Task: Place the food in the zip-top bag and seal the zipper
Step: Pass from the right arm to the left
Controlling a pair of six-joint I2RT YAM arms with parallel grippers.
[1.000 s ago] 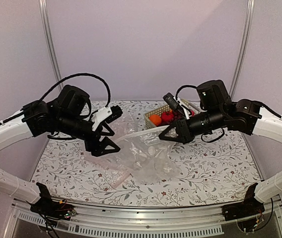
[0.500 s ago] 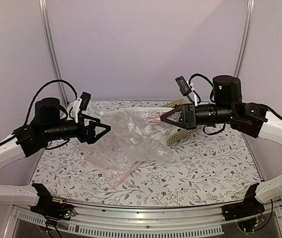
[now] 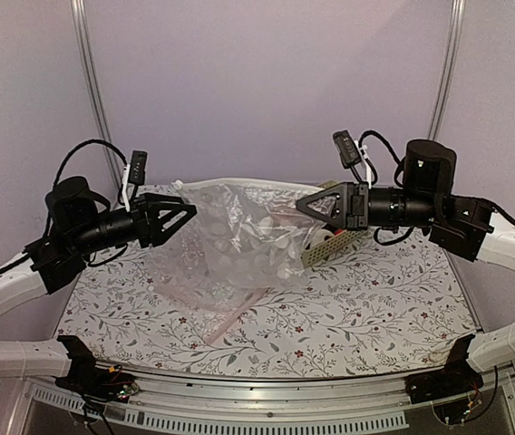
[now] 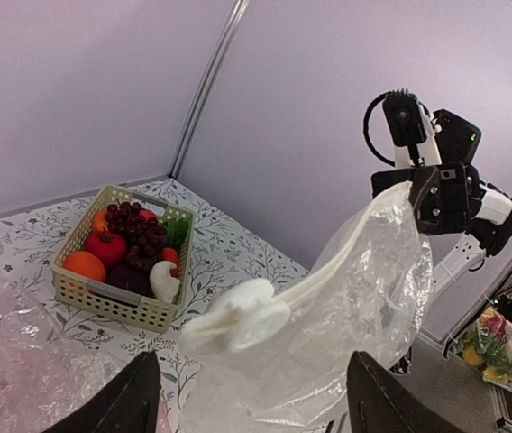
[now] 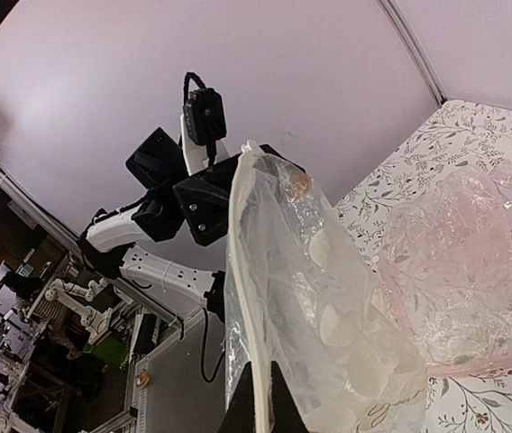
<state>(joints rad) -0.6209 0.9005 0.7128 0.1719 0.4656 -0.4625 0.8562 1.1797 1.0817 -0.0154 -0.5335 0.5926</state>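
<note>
My right gripper (image 3: pixel 305 206) pinches one end of the zipper (image 3: pixel 248 184); my left gripper (image 3: pixel 183 215) stands wide around the other end. The zip-top bag (image 3: pixel 239 240) hangs between them, long axis left to right. The food (image 4: pixel 134 225) sits in the basket (image 4: pixel 112 302), nearer my right arm.

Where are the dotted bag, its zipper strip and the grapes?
dotted bag (image 3: pixel 239 240), top external view, on its hanging clear body.
zipper strip (image 3: pixel 248 180), top external view, mid-span of the bag's top edge.
grapes (image 4: pixel 137 230), left wrist view, on the middle of the dark bunch.
</note>
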